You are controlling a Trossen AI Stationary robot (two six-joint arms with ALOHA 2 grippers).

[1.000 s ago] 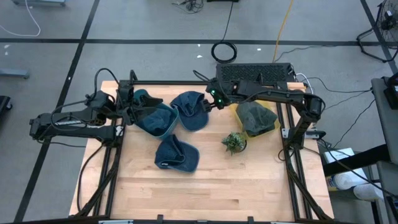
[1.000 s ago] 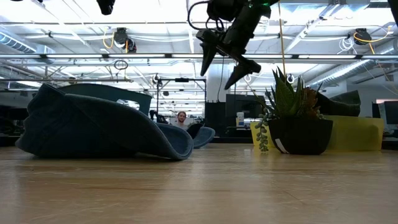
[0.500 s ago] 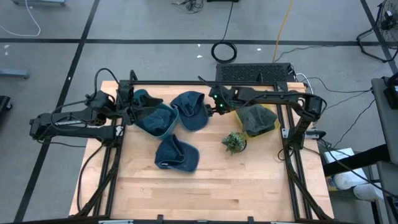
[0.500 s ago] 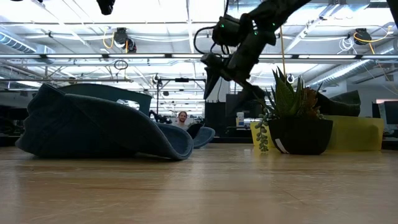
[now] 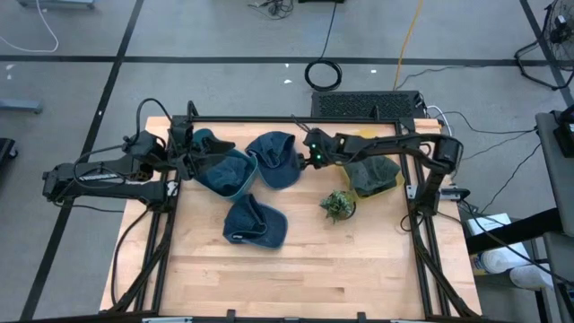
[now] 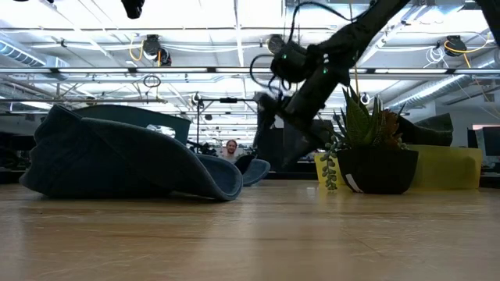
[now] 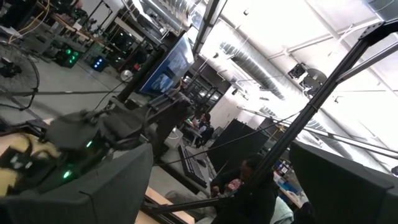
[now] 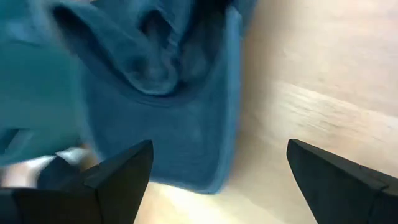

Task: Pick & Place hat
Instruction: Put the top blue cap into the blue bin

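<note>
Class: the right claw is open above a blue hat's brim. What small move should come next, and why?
Probably lower the right claw a little further, then close. Its fingers are spread, straddling the brim of the blue hat, which lies flat on the table, not yet gripped.

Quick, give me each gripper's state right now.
Left gripper: open, holding nothing, high over the leftmost blue hat.
Right gripper: open, holding nothing, over the middle blue hat.

I read the table top as pale wood, planked, with a smooth satin finish (grain lines visible in the low view). The blue hats look like soft matt cloth, creased; one lies in a lighter teal bin. The grey hat is matt fabric on a yellow bin. Right gripper fingers appear matt black plastic. The plant pot is dark, slightly glossy.
</note>
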